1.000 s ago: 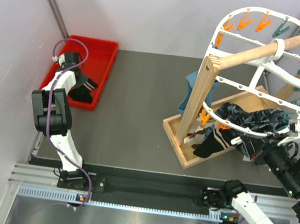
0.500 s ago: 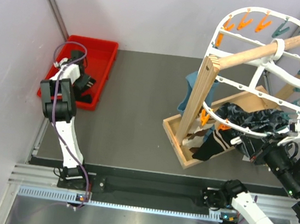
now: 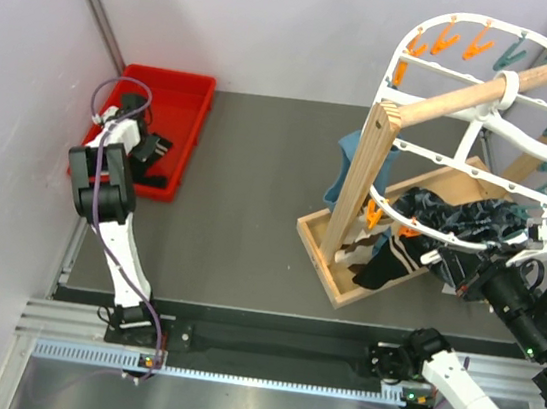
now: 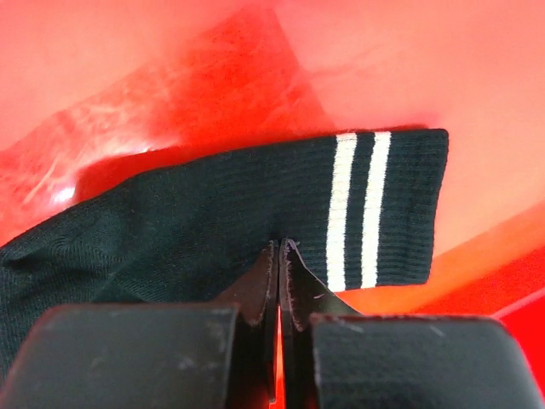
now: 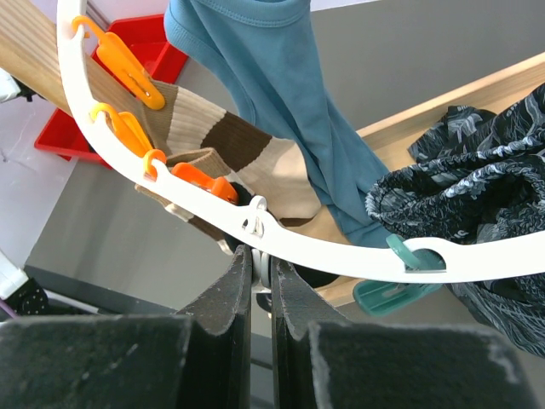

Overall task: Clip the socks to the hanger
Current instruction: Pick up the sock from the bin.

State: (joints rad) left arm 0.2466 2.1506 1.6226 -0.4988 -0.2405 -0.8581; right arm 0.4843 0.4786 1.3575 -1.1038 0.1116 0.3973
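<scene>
One black sock [image 4: 196, 221] with two white cuff stripes is in the single red bin [image 4: 383, 60]. The left tool [image 4: 279, 256] is closed tight on the sock's edge, just short of the stripes. The bin sits at the far left of the dark grey surface [image 3: 242, 211].

On the right, one white oval hanger [image 5: 324, 251] hangs from the pole of a wooden rack [image 3: 470, 94]. The right tool [image 5: 261, 256] is pinched shut on its lower rim. Along that rim the right wrist view shows three orange pegs [image 5: 126, 61] and one teal peg [image 5: 387, 294]. A brown-and-cream banded sock [image 5: 230, 141] hangs at the orange ones (whether a second lies behind it I cannot tell). A blue garment [image 5: 281, 85] and a dark patterned cloth [image 5: 477, 170] hang alongside. Pale walls [image 3: 277, 23] close in the surface.
</scene>
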